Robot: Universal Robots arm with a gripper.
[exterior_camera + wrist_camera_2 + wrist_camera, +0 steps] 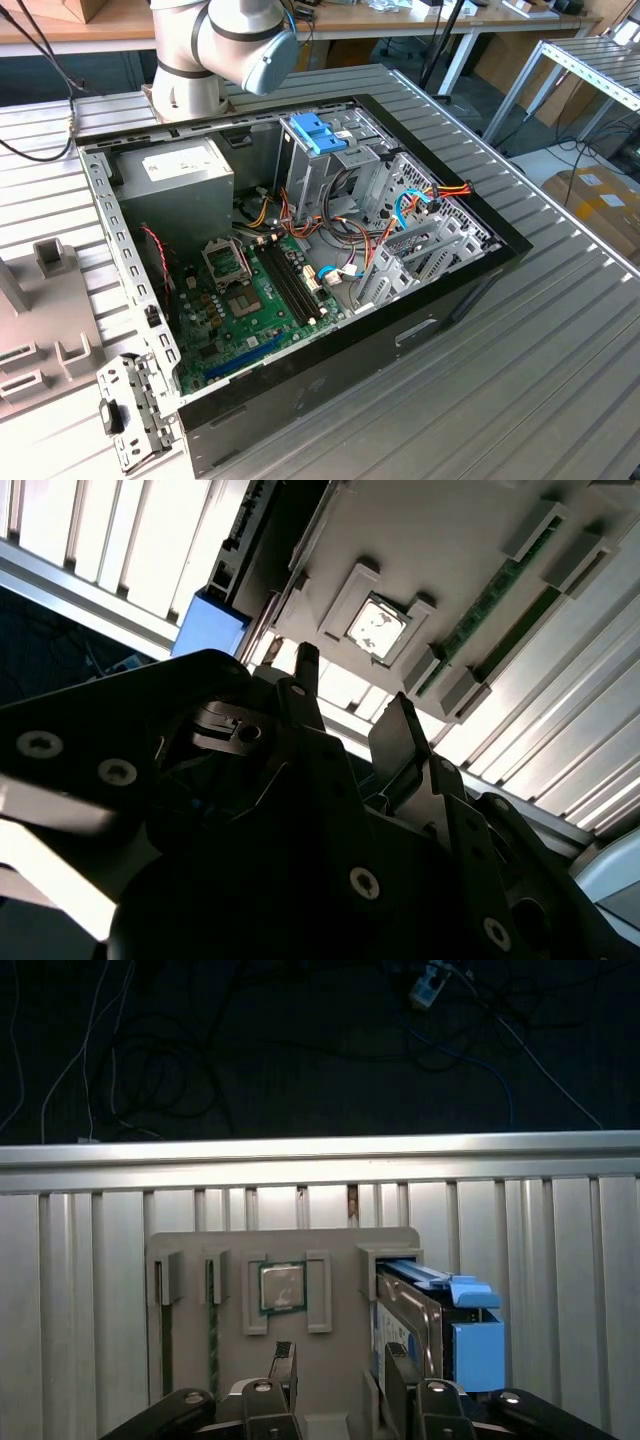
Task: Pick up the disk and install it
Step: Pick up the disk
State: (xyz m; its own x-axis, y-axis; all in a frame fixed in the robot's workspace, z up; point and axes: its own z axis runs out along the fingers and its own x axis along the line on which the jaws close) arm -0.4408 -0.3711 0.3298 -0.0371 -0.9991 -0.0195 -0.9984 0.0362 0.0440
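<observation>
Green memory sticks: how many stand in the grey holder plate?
2. One green memory stick stands in the end slot of the grey holder plate; the other in the next slot, beside the square chip. None looks hidden.

A ribbed aluminium table (560, 380) takes up the lower and right parts of the exterior view, with pale glare along its slats. Along the top edge of that frame runs a wooden workbench (420, 22) on white legs, with a cardboard box (75, 8) at the upper left corner and black cables (42, 50) trailing below it. At the upper right stands a metal rack (590, 65), and beneath it a brown carton (600, 200) sits on the light grey floor (535, 160); in the first wrist view the ground beyond the table's edge (320, 1150) is dark and strewn with loose wires (150, 1060).
</observation>
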